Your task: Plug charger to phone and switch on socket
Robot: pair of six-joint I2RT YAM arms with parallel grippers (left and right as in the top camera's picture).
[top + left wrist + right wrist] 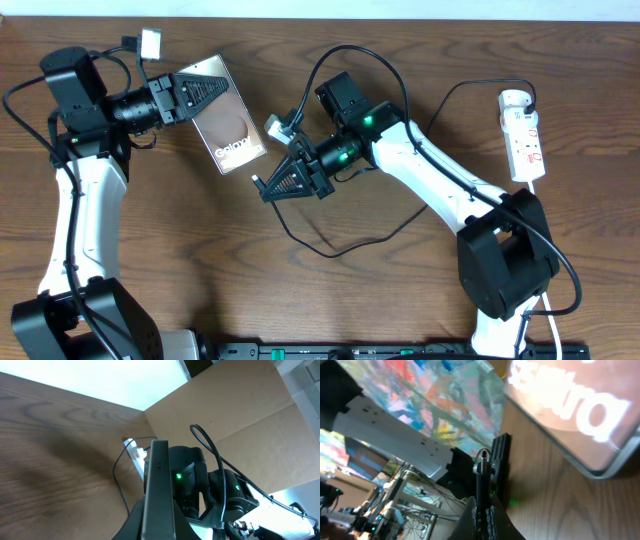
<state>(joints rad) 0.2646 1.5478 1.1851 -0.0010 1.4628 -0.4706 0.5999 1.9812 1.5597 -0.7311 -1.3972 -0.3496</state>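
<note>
Dark wooden surface (pixel 400 300), cardboard wall (pixel 240 405). Left gripper (pixel 228 92) clamps the phone (pixel 236 135) at ten o'clock; right gripper (pixel 263 189) pinches the charger (pixel 481 472); socket (pixel 523 135) at three o'clock.

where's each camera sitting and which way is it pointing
overhead: above the table, facing down; both arms, left gripper holding phone, right gripper holding charger tip, socket.
left wrist: on left arm, looks along phone's edge toward right arm; own fingers below.
right wrist: on right arm, looks past own fingers and charger tip at phone.
shared: phone, in all three.
</note>
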